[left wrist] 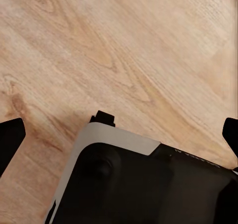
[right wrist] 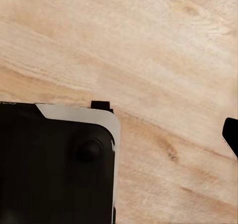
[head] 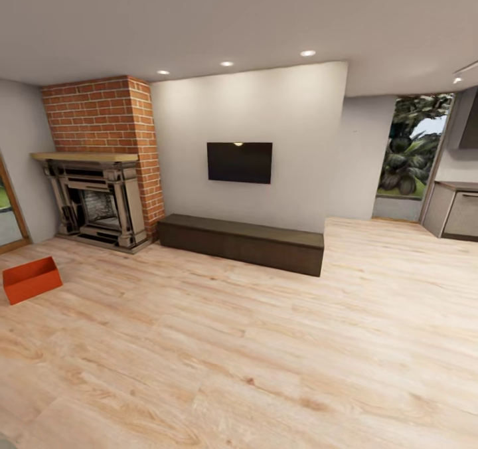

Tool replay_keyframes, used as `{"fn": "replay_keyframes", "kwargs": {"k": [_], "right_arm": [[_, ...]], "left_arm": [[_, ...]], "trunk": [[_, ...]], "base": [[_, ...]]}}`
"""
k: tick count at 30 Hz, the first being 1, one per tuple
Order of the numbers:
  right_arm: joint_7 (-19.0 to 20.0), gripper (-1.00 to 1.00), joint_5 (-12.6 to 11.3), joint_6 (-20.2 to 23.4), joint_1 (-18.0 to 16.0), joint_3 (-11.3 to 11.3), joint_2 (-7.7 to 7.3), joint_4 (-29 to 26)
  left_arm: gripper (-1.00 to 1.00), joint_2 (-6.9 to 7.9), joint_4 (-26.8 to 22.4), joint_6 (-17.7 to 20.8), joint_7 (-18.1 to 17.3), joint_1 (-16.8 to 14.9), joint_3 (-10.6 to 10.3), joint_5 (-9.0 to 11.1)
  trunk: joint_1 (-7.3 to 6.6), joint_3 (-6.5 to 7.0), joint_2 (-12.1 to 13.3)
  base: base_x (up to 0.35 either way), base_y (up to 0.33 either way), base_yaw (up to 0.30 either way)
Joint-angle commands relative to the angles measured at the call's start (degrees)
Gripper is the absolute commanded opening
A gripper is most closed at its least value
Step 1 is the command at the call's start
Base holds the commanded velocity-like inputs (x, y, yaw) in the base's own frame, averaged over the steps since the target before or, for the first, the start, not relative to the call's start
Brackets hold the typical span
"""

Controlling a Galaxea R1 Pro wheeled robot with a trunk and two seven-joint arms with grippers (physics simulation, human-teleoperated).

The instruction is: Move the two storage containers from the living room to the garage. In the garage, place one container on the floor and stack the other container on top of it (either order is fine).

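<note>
Head view, high and level, facing the far TV wall across the room, both wrist views close above, facing down onto the plank floor, shared with the head view.

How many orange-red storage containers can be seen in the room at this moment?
1. One orange-red rectangular open-top storage container sits on the light wood plank floor at the head view's left edge, near the brick fireplace. The second may be out of frame.
</note>
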Motion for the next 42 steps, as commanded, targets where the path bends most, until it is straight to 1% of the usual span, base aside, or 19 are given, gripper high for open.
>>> {"fn": "replay_keyframes", "kwargs": {"k": [1, 8, 12, 42], "right_arm": [[0.0, 1.00, -0.4, -0.3, -0.1, 0.5, 0.03, 0.2], [0.0, 1.00, -0.5, -0.3, -0.1, 0.5, 0.03, 0.2], [0.0, 1.00, -0.6, -0.2, -0.1, 0.5, 0.03, 0.2], [0.0, 1.00, -0.5, -0.1, -0.1, 0.6, 0.03, 0.2]], "left_arm": [[1.00, 0.00, 0.1, -0.2, -0.1, -0.1, 0.4, 0.0], [1.00, 0.00, 0.1, -0.2, -0.1, -0.1, 0.4, 0.0], [1.00, 0.00, 0.1, -0.2, -0.1, -0.1, 0.4, 0.0], [1.00, 0.00, 0.1, -0.2, -0.1, -0.1, 0.4, 0.0]], "trunk": [[0.05, -0.09, -0.1], [0.05, -0.09, -0.1], [0.05, -0.09, -0.1], [0.05, -0.09, -0.1]], "base": [[0.326, 0.000, 0.000], [0.326, 0.000, 0.013], [0.326, 0.000, 0.163], [0.326, 0.000, 0.264]]}}
